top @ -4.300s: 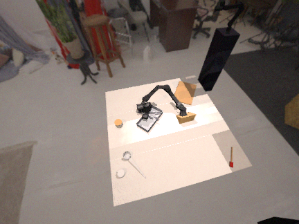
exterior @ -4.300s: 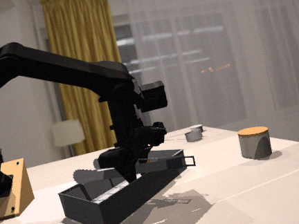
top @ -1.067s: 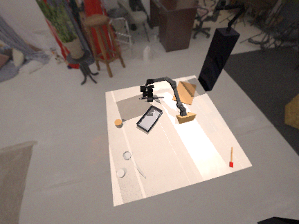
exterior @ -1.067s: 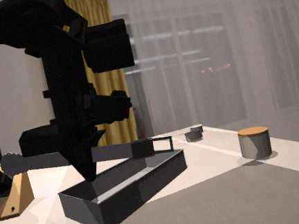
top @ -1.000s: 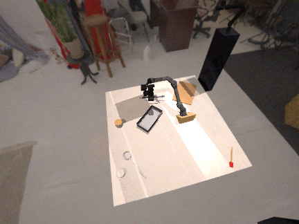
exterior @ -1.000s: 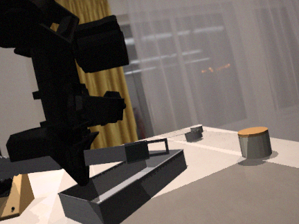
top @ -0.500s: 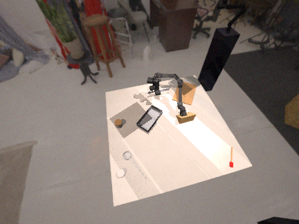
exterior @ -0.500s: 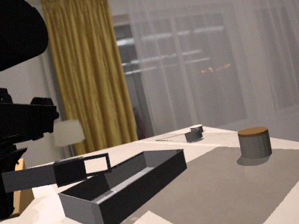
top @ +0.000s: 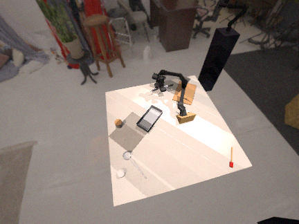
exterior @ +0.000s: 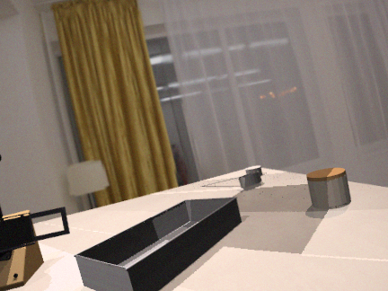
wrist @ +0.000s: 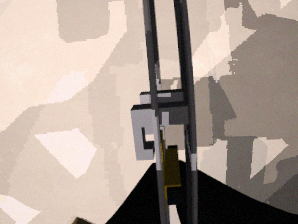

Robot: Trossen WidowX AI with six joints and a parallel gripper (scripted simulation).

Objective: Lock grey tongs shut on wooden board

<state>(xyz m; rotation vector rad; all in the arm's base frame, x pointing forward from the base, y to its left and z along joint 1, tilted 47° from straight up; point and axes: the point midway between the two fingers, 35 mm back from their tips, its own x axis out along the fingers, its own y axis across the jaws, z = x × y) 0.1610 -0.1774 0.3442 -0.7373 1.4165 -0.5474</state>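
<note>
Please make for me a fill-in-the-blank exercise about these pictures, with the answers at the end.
1. The pincer is closed on the grey ____.
2. The round container has an ____ top.
3. The long-handled tool with the wooden-coloured handle has a ____ head.
4. The roasting tin has the shape of a ____.

Missing words: tongs; orange; red; rectangle.

In the top view, the arm (top: pixel 173 73) arched toward eleven o'clock, its claw (top: pixel 162 90) (wrist: pixel 166 171) hanging low, clamped shut around something.
</note>
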